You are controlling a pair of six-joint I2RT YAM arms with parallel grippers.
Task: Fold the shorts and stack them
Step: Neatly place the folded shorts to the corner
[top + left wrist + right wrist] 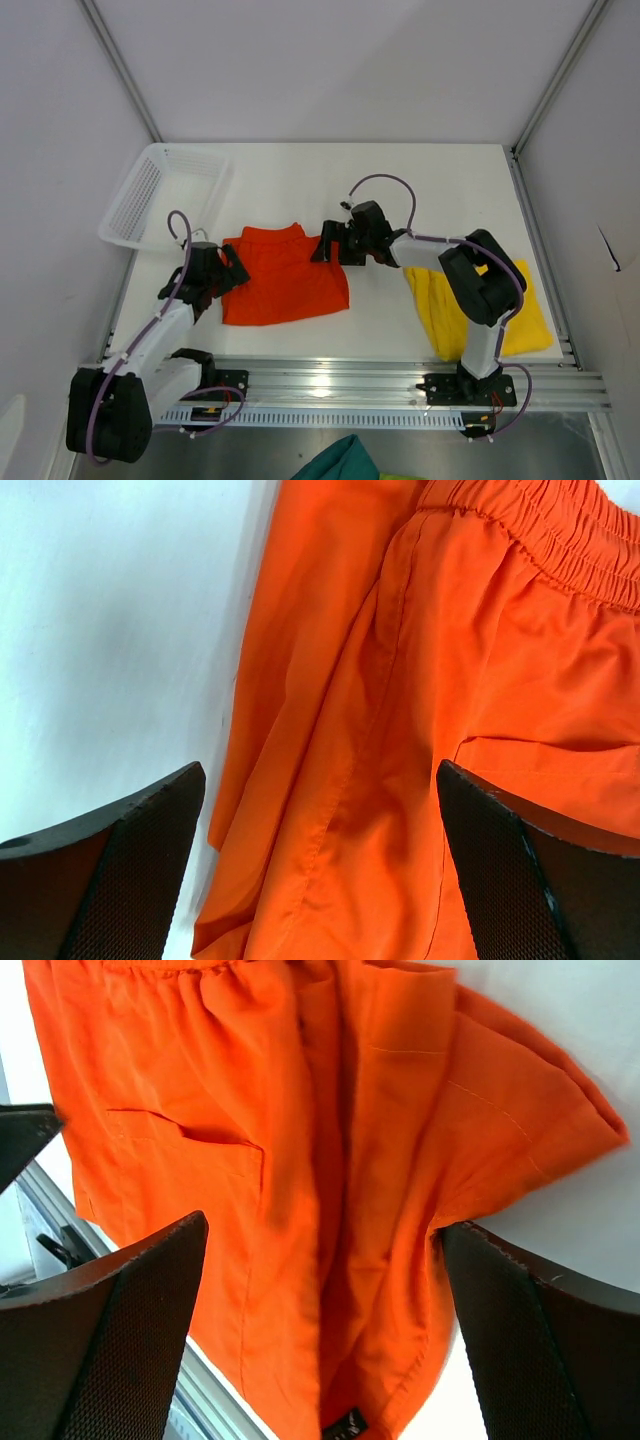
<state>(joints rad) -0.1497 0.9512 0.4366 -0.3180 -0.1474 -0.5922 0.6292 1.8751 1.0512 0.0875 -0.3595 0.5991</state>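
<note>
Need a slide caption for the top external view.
Open left gripper and open right gripper flank the orange-red shorts; yellow shorts partly hidden by the right arm; white basket far left.

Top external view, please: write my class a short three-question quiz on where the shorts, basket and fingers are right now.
1. Multiple choice: the white basket sits at the table's A) far-left corner, B) near-right corner, C) centre.
2. Fill in: the left gripper and right gripper, at opposite sides of the orange-red shorts, have fingers ___.
3. True or false: the yellow shorts lie apart from the orange-red shorts.
Key: 1 A; 2 open; 3 true.
</note>
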